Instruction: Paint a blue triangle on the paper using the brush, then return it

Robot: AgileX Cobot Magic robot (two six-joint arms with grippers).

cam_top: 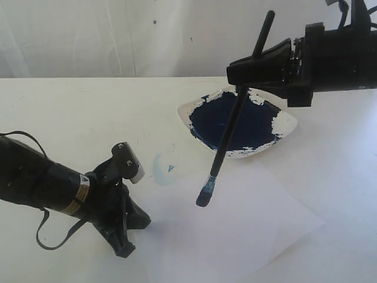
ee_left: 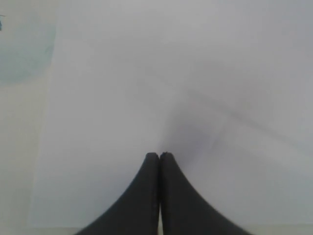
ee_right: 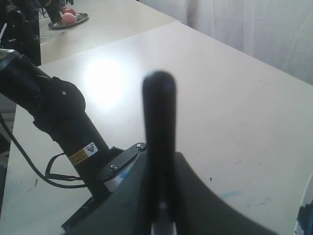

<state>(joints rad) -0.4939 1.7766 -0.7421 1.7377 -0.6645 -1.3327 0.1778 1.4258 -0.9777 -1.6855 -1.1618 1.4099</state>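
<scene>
We judge the brush [cam_top: 225,137] light, stiff and slick on its thin handle, best gripped mid-shaft, where the right end effector [cam_top: 238,73] is clamped on it. It hangs tilted, its wet tip well above the paper [cam_top: 259,227]. The left end effector [ee_left: 160,156], jaws together, hovers over the paper's near side.
</scene>
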